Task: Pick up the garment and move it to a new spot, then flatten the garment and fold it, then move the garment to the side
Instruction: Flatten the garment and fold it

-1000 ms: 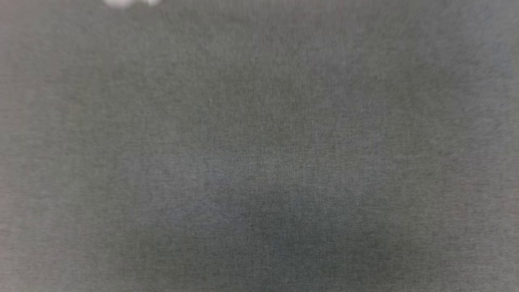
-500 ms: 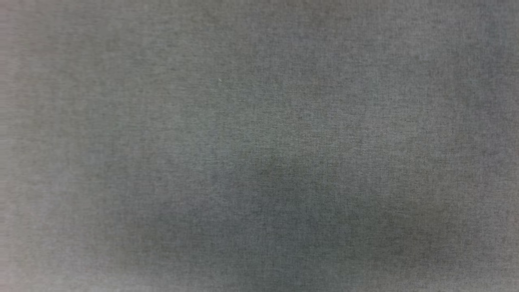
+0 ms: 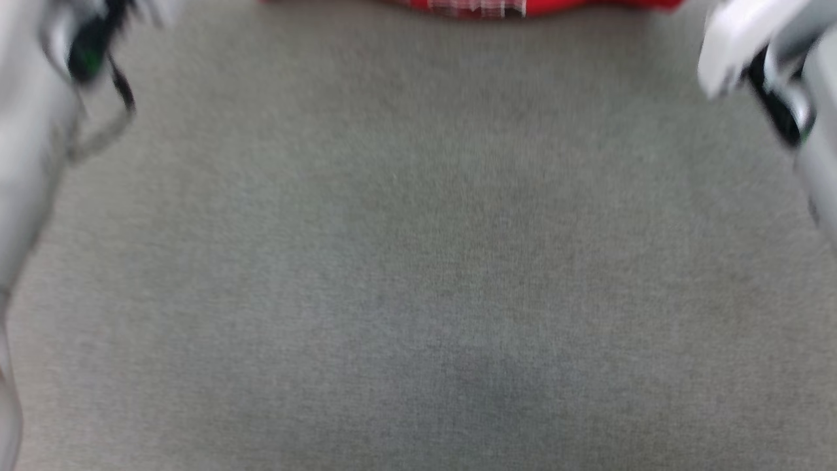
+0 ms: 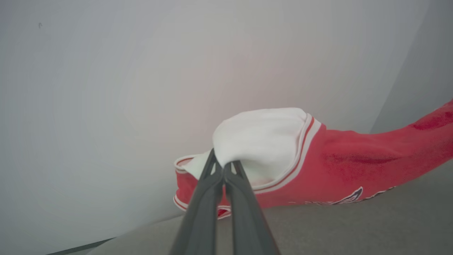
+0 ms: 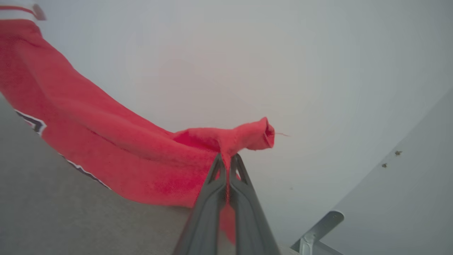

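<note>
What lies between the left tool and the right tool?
The garment: left tool pinches its white sleeve, right tool a red corner, seen in both wrist views.

Probably a bare test room — plain pale wall (image 4: 106, 88), grey cloth-covered surface (image 3: 418, 261).

Pale grey left forearm (image 3: 26, 170), black wrist band (image 3: 88, 46), cable (image 3: 124, 91), long dark tapered left end effector fingers (image 4: 203, 212).

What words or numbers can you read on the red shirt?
None can be read.
Red jersey: black, white-edged print along its lower edge, mostly tucked under the cloth, unreadable.
Same print in the right wrist view: only slivers, unreadable.
Head view: too blurred for any text.
</note>
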`<state>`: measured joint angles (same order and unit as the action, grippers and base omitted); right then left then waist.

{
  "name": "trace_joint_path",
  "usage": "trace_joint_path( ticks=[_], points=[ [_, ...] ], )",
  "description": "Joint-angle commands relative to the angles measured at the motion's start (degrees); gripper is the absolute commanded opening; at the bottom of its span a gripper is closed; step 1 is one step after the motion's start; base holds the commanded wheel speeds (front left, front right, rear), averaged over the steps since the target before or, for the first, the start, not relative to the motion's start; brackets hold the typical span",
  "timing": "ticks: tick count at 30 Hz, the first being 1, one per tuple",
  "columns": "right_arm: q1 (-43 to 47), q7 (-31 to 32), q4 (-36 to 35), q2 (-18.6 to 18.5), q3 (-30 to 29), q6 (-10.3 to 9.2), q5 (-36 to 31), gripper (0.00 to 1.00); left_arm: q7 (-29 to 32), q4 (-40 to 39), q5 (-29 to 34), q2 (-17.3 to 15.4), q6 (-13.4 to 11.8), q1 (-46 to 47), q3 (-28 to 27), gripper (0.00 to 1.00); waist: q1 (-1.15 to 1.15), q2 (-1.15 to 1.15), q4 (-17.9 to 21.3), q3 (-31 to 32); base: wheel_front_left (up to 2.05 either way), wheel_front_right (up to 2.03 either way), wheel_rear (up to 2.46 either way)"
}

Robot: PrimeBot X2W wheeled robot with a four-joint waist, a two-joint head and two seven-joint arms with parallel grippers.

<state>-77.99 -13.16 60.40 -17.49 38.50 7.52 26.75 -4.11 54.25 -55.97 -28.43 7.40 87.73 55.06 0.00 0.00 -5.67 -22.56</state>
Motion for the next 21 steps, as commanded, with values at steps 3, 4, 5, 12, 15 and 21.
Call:
trace_joint_path(
  ticks=[3,4,5,12,15,21],
  points=[
    [7.83,0.88,-5.51,-3.90,3.33,-0.07,4.39,0.00,-0.05,-4.65,-1.26,-2.70,0.10,-8.75,1.60,0.00,0.00,0.00,-1.69,10.38,0.00,0.00,0.00],
    [10.01,1.24,-7.21,-4.93,4.02,-0.07,5.57,0.00,-0.11,-6.08,-1.64,-3.37,-0.12,-10.98,1.88,0.00,0.00,0.00,-1.82,11.32,0.00,0.00,0.00],
    [12.05,1.37,-8.97,-6.01,4.35,-0.07,6.82,0.00,-0.23,-7.82,-2.09,-4.00,-0.52,-13.30,2.08,0.00,0.00,0.00,-1.86,12.23,0.00,0.00,0.00],
    [27.00,2.91,-20.89,-13.24,2.86,-0.07,11.44,0.00,-0.96,-26.60,-5.67,-11.38,-8.77,-31.55,2.73,0.00,0.00,0.00,-2.22,16.12,0.00,0.00,0.00],
    [34.08,3.70,-26.08,-15.33,0.69,-0.07,11.82,0.00,-1.42,-37.32,-7.25,-15.77,-14.30,-39.50,2.91,0.00,0.00,0.00,-2.19,16.73,0.00,0.00,0.00],
    [48.42,5.25,-35.43,-17.00,-6.41,-0.07,9.74,0.00,-3.77,-55.56,-10.47,-23.25,-24.77,-53.07,3.05,0.00,0.00,0.00,-2.17,16.90,0.00,0.00,0.00]
  ],
)
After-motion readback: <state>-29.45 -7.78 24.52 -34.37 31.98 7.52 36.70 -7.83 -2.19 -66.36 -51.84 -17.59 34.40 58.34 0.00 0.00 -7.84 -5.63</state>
